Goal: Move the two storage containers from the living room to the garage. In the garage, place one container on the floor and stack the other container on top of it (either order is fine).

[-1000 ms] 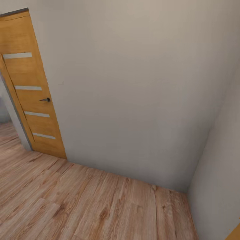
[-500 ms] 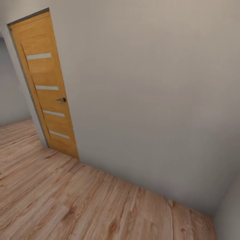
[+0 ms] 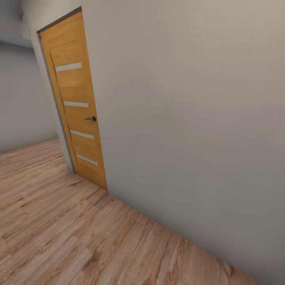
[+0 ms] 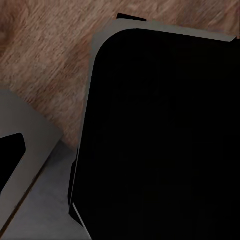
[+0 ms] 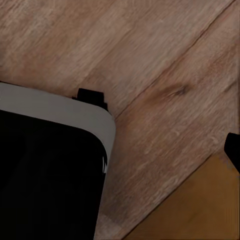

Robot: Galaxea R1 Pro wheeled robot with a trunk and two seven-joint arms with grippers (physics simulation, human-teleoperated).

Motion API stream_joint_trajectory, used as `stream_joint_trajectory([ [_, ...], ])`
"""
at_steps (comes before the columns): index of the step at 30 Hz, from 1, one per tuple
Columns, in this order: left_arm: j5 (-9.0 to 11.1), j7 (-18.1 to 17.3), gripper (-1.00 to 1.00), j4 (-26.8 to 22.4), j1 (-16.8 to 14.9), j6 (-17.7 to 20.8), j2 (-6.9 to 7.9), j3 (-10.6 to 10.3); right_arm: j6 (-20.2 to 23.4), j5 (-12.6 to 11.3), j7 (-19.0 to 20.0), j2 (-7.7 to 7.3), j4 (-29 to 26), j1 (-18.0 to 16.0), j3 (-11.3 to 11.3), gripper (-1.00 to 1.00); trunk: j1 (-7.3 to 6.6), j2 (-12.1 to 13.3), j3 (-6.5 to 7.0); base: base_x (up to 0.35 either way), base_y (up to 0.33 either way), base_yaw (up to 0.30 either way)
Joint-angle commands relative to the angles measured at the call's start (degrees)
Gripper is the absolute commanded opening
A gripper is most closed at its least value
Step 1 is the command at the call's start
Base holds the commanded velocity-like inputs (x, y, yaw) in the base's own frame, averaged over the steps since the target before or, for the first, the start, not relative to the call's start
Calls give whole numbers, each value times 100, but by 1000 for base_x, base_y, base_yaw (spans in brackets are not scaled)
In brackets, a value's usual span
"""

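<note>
Robot in transit over the plank floor (image 3: pixel 59 221) beside a plain wall (image 3: pixel 190 118), a striped wooden door (image 3: pixel 75 103) ahead; no bins in sight and the grippers' state cannot be told, so it should steer well clear of the wall.

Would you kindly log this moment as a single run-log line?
phase: in transit | floor: wood plank floor | ahead: beige wall, closed wooden door with pale stripes | containers: none seen | grippers: state unclear
</note>
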Motion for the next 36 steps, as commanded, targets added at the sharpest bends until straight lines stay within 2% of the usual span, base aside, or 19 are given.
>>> stream_joint_trajectory([
  [1,28,1,100,0,-2,-12,-1,7,-30,-50,-1,6,14,-6,48,100,3,-2,-5,321,0,271],
  [36,28,-17,100,0,-2,-10,4,7,-29,-53,-6,47,14,-5,56,100,3,-2,-36,321,0,271],
])
